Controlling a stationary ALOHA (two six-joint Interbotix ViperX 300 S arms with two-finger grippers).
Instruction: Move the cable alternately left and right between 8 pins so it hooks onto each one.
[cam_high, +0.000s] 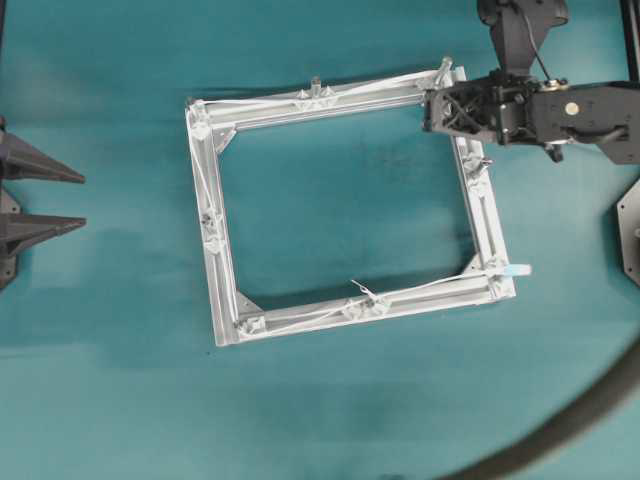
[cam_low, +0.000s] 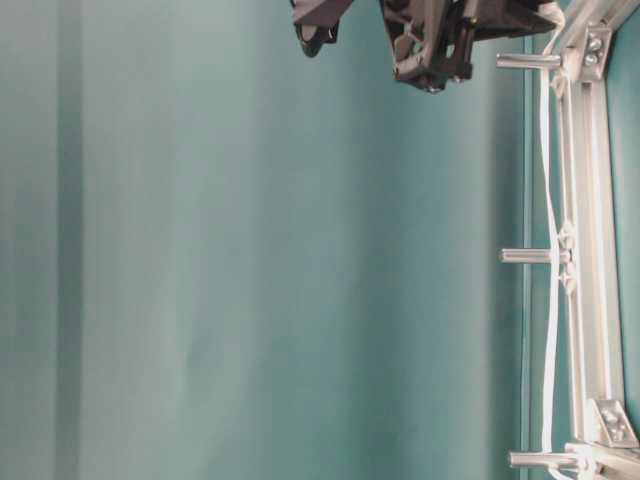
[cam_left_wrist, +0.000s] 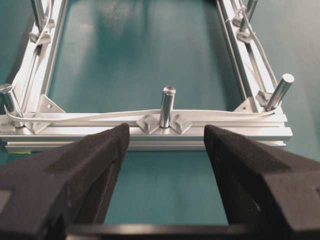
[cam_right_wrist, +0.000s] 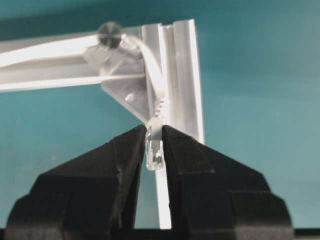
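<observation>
Cable plug between right fingers

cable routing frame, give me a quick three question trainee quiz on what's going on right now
1. True or false: the right gripper is shut on the plug end of the cable.
2. Multiple choice: the left gripper is
A. clamped on a pin
B. open, short of the frame, holding nothing
C. holding the cable's middle
3. Fill in: in the overhead view the right gripper works at the frame's top ____ corner.

Key: 1 true; 2 B; 3 right
</observation>
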